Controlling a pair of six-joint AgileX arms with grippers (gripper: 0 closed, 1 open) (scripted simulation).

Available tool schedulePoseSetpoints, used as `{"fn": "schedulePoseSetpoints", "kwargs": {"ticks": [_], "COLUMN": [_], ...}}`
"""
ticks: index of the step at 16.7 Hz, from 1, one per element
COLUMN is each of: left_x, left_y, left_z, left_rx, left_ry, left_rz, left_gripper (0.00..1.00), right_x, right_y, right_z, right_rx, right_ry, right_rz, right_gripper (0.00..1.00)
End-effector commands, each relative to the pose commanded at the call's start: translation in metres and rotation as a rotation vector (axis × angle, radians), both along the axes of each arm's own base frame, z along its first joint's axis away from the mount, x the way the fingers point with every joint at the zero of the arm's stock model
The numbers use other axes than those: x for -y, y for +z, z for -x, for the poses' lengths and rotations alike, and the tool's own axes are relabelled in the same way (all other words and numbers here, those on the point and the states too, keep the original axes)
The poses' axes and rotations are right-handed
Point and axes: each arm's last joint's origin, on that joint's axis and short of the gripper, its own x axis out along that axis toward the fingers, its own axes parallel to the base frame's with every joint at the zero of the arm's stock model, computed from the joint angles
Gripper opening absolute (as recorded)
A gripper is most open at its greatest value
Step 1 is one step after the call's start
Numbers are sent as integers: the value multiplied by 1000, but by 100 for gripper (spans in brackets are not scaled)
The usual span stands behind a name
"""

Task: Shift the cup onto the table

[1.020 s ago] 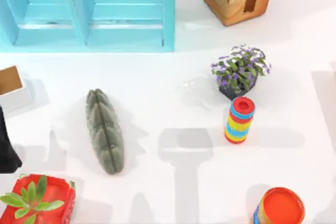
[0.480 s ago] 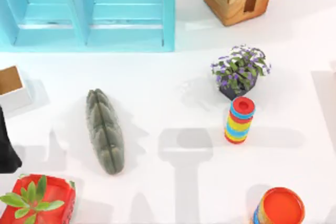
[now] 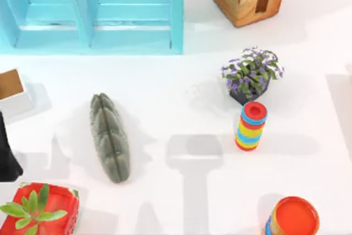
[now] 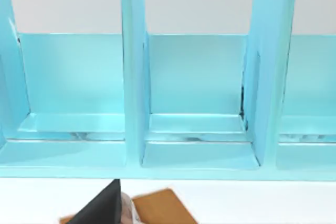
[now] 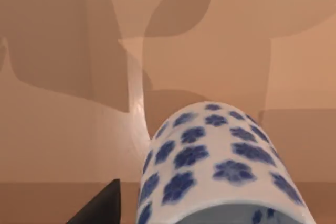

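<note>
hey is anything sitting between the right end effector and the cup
Nothing visible does. In the right wrist view the cup sits directly ahead, very near the camera, with one dark finger showing beside it and only brown surface behind. Whether the fingers are closed on it cannot be told.

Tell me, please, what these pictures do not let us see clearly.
- Cup, right wrist view: its lower part is cut off by the picture edge; what holds it, and how the jaws stand, cannot be told.
- Orange-topped can, top view: cut off by the bottom edge.
- Red planter, top view: cut off at the corner.

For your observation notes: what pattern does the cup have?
The cup is white with dark blue flower-like spots, clearest in the right wrist view.
</note>
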Motion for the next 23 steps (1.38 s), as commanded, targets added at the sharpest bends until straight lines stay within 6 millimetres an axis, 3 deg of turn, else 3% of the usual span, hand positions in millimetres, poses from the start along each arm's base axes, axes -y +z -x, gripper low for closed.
{"fn": "schedulePoseSetpoints", "kwargs": {"ticks": [4,17,23], "left_x": [0,0,0], "left_y": [0,0,0], "left_z": [0,0,0], "left_rx": [0,0,0], "left_ry": [0,0,0], "left_rz": [0,0,0], "left_gripper": [100,100,100], "right_x": [0,0,0], "right_y": [-2,-2,-2], "right_z": [0,0,0], "right_rx": [-2,-2,-2], "right_ry": [0,0,0], "right_rz": [-2,-2,-2], "right_gripper": [100,2,0]}}
